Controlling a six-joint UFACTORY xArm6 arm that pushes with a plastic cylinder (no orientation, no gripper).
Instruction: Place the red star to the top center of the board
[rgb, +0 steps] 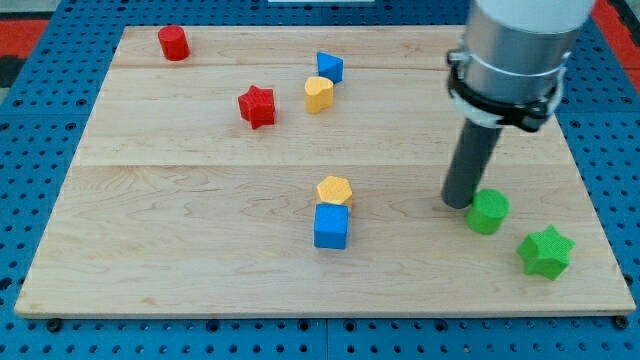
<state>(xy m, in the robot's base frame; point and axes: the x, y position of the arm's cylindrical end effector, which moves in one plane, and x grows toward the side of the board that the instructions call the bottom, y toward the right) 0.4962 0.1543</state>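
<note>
Your tool is a plain rod, so it grasps nothing: my tip (457, 204) only rests on the board, and it stands just beside the green round block (488, 211), at that block's left; if they really touch, I cannot tell. A little lower and more to the view's right lies the green star (545, 251).

The red star (257, 106), which you must move, is well apart from the tip, in the upper left-centre part of the board. It is already near the top, so I judge it needs only a short push toward the view's right and up. For this you should probably come to it from its lower left side.

Be careful: the yellow block (319, 94) and the small blue block (329, 67) stand touching each other, just at the star's right, almost where the star should go.

Near the middle, a yellow hexagon (335, 189) touches a blue cube (331, 226). A red cylinder (173, 43) stands in the top left corner.

The wooden board (180, 220) is pale and smooth, and it lies on a blue perforated table (40, 150).
</note>
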